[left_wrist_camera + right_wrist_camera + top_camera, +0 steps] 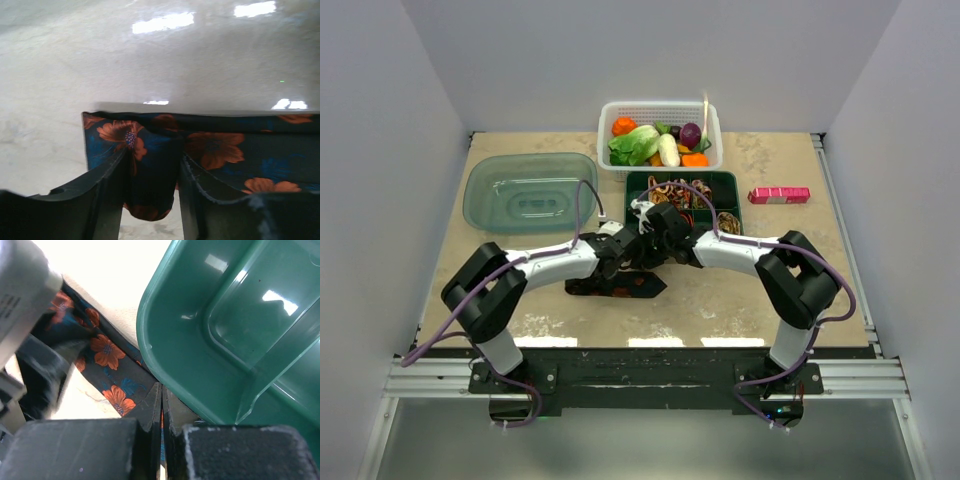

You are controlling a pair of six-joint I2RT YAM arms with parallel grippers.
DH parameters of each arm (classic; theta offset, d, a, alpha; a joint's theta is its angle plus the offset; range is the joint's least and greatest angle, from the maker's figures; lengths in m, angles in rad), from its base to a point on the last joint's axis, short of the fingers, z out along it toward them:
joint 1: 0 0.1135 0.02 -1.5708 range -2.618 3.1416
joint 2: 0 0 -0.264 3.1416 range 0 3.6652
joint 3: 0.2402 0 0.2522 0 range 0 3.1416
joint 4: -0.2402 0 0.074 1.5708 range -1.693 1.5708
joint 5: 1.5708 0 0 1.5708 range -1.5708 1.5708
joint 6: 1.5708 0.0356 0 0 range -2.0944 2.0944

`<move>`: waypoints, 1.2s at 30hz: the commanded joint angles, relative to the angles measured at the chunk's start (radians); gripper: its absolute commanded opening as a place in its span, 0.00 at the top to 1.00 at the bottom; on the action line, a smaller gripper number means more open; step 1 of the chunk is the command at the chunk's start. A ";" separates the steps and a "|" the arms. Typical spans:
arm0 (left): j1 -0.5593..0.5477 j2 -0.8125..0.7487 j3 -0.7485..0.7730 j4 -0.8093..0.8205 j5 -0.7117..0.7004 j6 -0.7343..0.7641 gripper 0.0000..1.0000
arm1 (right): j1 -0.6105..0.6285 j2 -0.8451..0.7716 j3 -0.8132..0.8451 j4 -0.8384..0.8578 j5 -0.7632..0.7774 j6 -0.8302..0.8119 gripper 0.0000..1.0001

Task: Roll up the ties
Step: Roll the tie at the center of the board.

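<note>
Scene: top view showed two robot arms meeting at centre frame over a tan worktop (740, 300).
Black tie (620, 285): dark fabric w/ orange flowers, lay flat on the worktop at centre frame, just below the arms' wrists.
Left pincer (152, 165): fingers stood apart w/ a folded bit of the tie filling the gap and touching both. Couldn't tell whether it was gripped firmly or slack.
Right pincer (161, 390): fingers pressed together, tips at the tie's edge, right beside the outer wall of the green tray (200, 340). Unclear if any fabric was caught.
Rolled ties (670, 193): small spirals sat in the tray, upper centre of the top view.
Step, as judged: starting or tightening the roll at one end of the tie.
Doing it well, approx.: keep the fold square to the tie's length, keep the flat part taut, turn evenly so edges stack.
Risk: slack fold could spring open, and the tray wall crowded the right pincer.
</note>
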 commanded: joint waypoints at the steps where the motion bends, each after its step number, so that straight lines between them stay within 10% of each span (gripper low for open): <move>1: -0.007 -0.042 -0.031 0.136 0.134 -0.016 0.45 | -0.004 -0.033 -0.001 0.015 -0.010 -0.012 1.00; 18: 0.054 -0.386 -0.106 0.221 0.145 -0.036 0.26 | 0.006 -0.033 0.048 0.026 -0.065 -0.019 1.00; 36: 0.605 -0.734 -0.516 0.667 0.910 -0.042 0.10 | 0.128 0.099 0.244 0.031 -0.124 -0.016 1.00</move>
